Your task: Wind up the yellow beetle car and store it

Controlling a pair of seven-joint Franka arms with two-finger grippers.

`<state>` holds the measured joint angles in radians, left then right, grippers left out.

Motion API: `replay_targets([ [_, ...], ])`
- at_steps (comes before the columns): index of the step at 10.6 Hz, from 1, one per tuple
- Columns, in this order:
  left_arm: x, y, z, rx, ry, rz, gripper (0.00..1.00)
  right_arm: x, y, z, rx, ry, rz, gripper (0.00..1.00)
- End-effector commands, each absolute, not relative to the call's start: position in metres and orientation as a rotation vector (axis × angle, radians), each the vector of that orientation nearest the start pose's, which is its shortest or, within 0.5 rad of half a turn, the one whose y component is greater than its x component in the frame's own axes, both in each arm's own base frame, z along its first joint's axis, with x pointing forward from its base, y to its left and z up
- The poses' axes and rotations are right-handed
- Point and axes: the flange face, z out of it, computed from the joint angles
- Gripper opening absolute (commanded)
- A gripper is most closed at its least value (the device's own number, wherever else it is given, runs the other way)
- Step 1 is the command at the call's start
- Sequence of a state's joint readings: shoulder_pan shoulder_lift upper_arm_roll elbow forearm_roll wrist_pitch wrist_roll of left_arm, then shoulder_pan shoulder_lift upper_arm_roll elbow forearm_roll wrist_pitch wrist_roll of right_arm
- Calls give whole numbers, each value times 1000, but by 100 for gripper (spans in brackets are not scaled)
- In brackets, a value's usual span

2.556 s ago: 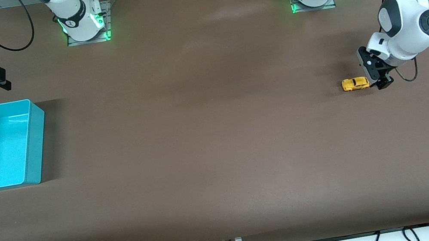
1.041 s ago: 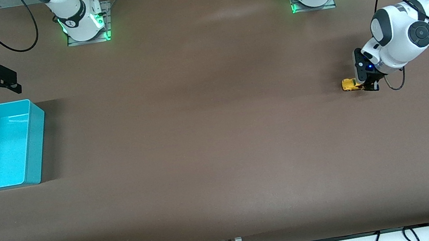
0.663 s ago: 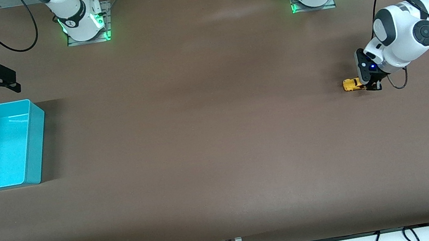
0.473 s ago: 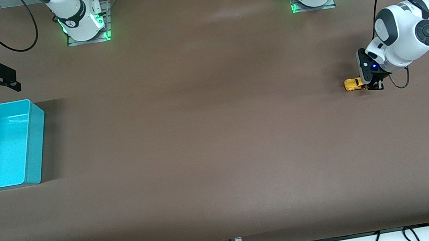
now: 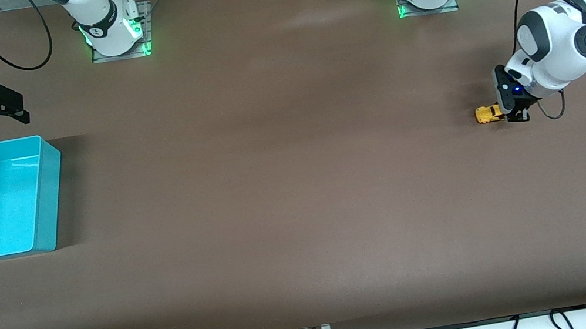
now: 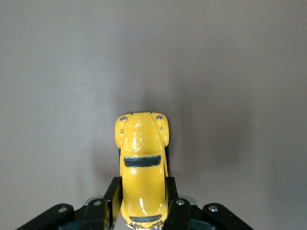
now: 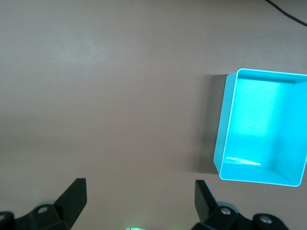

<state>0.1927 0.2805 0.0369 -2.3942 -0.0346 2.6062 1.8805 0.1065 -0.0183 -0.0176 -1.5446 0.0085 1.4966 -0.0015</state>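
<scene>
Yellow beetle car point(image 6: 142, 167) clamped between left gripper point(image 6: 142, 211) jaws.

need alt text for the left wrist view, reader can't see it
Seen from above, the yellow beetle car is clamped at its rear half between the two black fingers of the left pincer, its rounded nose pointing away from the camera. It sits on a plain brown table, with nothing else in view.

One yellow beetle car point(image 5: 487, 113), one turquoise bin point(image 5: 45, 197), two arms.
</scene>
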Motion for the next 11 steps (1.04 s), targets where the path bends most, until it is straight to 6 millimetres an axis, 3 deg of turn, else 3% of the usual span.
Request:
replay_targets([
  [1,477,138,178,-2190,2368,61,0,535,50,648,-3140,-149,50,100],
  [6,465,200,156,-2221,2360,98,0,536,49,648,-3140,-147,46,100],
  [11,469,267,146,-2182,2363,92,0,536,46,648,-3144,-139,46,100],
])
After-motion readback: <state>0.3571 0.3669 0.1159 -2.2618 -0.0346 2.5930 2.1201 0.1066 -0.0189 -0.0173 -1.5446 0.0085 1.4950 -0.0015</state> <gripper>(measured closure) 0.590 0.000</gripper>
